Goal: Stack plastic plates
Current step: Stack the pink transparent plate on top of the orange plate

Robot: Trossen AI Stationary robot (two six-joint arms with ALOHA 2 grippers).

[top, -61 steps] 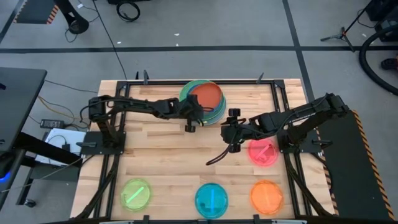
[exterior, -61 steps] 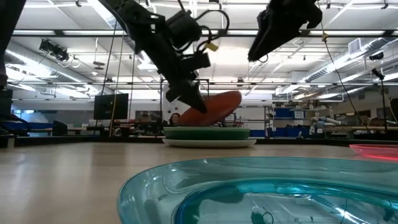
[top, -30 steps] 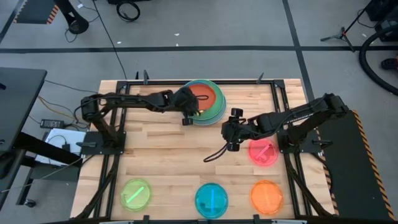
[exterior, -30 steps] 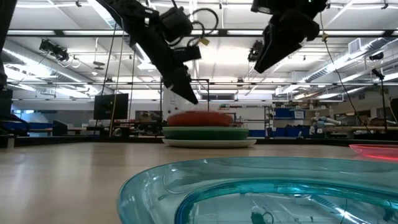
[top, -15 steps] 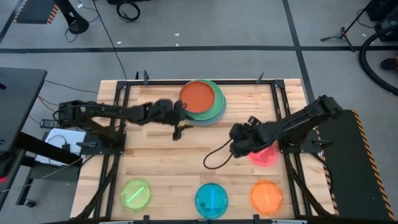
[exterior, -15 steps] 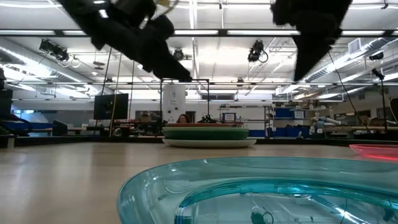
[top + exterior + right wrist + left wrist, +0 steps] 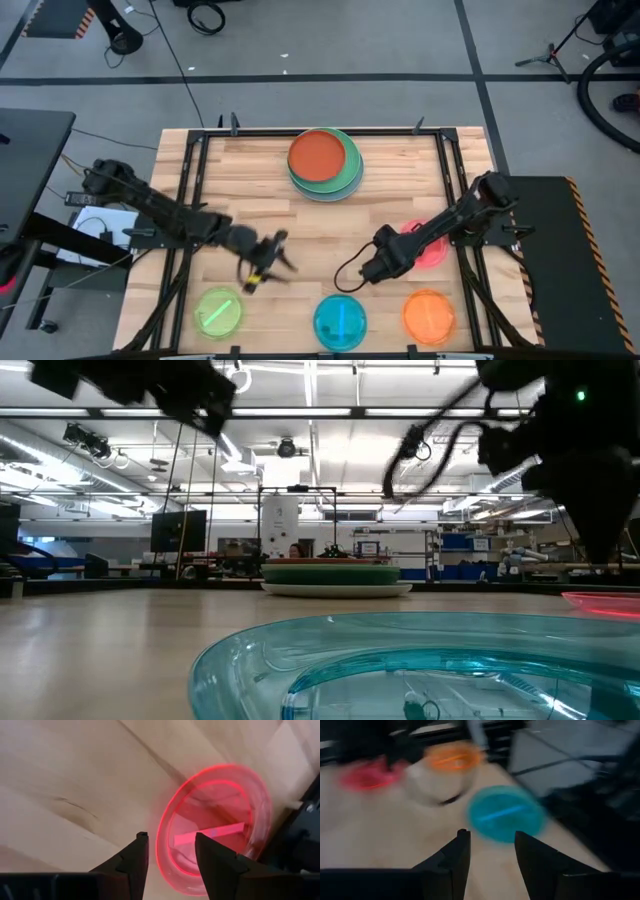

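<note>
The left gripper (image 7: 262, 268) hangs open and empty above the wood between the small translucent lime plate (image 7: 219, 311) and the small translucent cyan plate (image 7: 340, 320). The stack with the orange-red plate on top (image 7: 324, 163) sits at the far edge. The right gripper (image 7: 169, 851), open, faces the translucent pink-red plate (image 7: 215, 827); I think it should bring one finger under the rim before closing.

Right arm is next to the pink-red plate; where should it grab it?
Grip the raised rim of the pink-red plate at its near edge. The plate lies flat on the table, so one of the fingers goes inside the rim and one outside. The right gripper is open and already faces that edge.
</note>
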